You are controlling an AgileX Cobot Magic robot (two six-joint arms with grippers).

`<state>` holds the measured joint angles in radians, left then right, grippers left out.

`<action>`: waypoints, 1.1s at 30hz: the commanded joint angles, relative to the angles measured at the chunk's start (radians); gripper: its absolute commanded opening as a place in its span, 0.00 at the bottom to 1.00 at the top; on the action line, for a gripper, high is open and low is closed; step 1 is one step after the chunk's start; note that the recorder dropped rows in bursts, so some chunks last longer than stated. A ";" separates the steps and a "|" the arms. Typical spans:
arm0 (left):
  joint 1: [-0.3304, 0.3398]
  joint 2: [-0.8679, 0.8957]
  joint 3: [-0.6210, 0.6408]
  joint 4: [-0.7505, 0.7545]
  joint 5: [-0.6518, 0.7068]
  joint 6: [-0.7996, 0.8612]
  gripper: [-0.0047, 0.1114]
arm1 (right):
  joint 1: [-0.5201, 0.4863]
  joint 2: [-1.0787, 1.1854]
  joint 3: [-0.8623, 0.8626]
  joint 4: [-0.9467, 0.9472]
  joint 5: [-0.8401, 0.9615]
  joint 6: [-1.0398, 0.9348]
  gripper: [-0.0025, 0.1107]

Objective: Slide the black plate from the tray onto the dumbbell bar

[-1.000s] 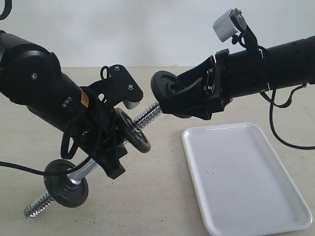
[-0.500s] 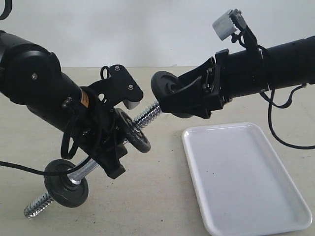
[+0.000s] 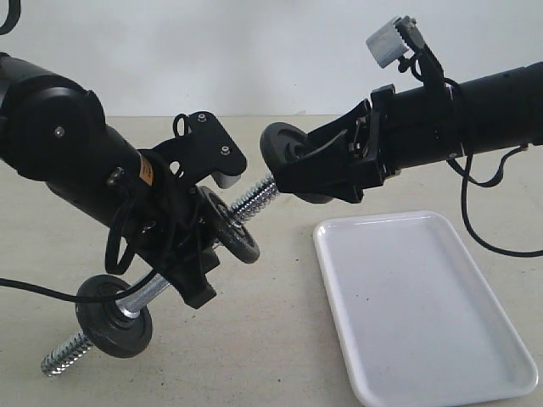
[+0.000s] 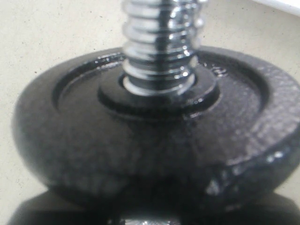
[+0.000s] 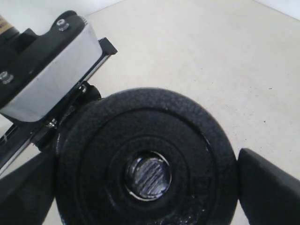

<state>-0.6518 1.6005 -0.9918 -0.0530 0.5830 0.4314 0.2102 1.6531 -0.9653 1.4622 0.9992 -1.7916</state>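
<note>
The right gripper (image 3: 310, 165) is clamping the black plate (image 3: 278, 148) by its rim, its fingers (image 5: 269, 187) standing wide and pressing on opposite sides of the disc. It is holding the plate in the air right at the upper threaded tip of the dumbbell bar (image 3: 254, 199). In the right wrist view the bar's end is showing through the plate's central hole, roughly centred, but whether the tip is already inside the hole I cannot tell.

The left gripper (image 3: 191, 254) is gripping the bar around its middle, jaws drawn in narrow on the rod, and is holding it tilted above the table (image 3: 254, 356) with the raised end pointing at the plate. An upper disc (image 3: 231, 225) is sitting on the bar just above that grip, between it and the plate, with a stretch of bare thread showing beyond it. A lower disc (image 3: 114, 315) is sitting on the bar below the grip, near the bar's lower threaded end.

The tray (image 3: 424, 314) is lying flat on the table past the bar's raised end — well apart from the bar, under the right arm.
</note>
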 commanded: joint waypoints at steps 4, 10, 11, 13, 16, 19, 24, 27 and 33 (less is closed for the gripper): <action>0.001 -0.058 -0.037 -0.010 -0.462 -0.013 0.08 | -0.002 -0.016 -0.005 0.010 -0.009 0.002 0.02; 0.001 -0.058 -0.037 -0.010 -0.462 -0.013 0.08 | -0.002 -0.016 -0.005 0.006 0.004 -0.065 0.02; 0.001 -0.058 -0.037 -0.010 -0.462 -0.013 0.08 | -0.002 -0.016 -0.005 0.006 0.004 -0.071 0.02; 0.001 -0.058 -0.037 -0.010 -0.462 -0.013 0.08 | -0.002 -0.016 -0.005 0.006 0.001 -0.085 0.02; 0.001 -0.058 -0.037 -0.010 -0.462 -0.013 0.08 | -0.002 -0.016 -0.005 0.006 0.003 -0.120 0.02; 0.001 -0.058 -0.037 -0.010 -0.462 -0.013 0.08 | -0.002 -0.016 -0.005 0.006 0.003 -0.139 0.02; 0.001 -0.058 -0.037 -0.010 -0.462 -0.013 0.08 | -0.002 -0.016 -0.005 0.006 0.015 -0.162 0.02; 0.001 -0.058 -0.037 -0.010 -0.468 -0.013 0.08 | -0.002 -0.016 -0.005 0.006 0.020 -0.165 0.02; 0.001 -0.058 -0.037 -0.010 -0.501 -0.013 0.08 | -0.002 -0.016 -0.005 0.006 0.038 -0.061 0.02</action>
<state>-0.6518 1.6005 -0.9918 -0.0530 0.5830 0.4314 0.2102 1.6531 -0.9653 1.4622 1.0052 -1.9002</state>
